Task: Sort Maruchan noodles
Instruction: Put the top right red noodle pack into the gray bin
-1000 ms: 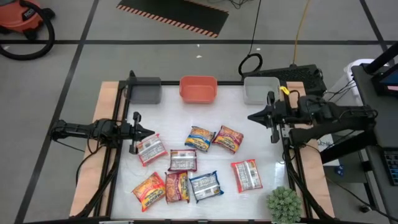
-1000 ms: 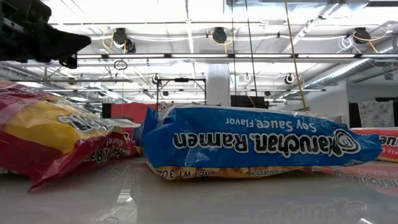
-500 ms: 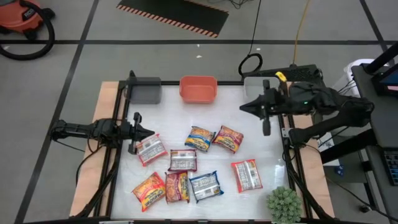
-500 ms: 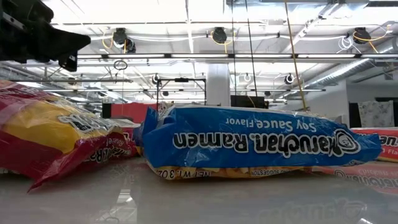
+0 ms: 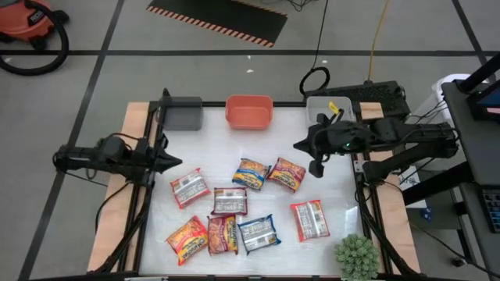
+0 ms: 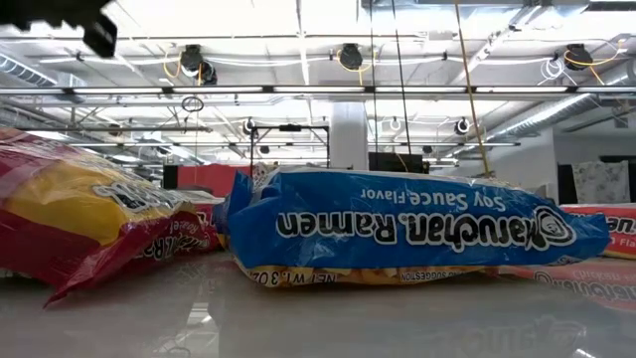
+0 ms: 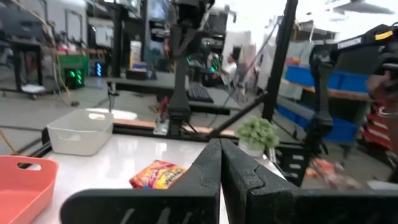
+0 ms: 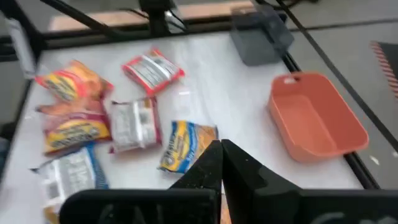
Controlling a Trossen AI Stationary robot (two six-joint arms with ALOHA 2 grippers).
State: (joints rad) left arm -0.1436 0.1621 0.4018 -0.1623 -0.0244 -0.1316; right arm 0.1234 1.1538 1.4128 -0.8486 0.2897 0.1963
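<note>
Both jaws shut, flanking noodle packets [image 5: 251, 206] clustered mid-table [image 5: 211, 140].

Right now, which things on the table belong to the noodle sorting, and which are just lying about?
Belongs to the job:
- Maruchan noodles, eight packets spread over the table's middle and near side
- dark grey bin
- orange bin
- light grey bin

Just lying about:
- green spiky plant, near right corner
</note>
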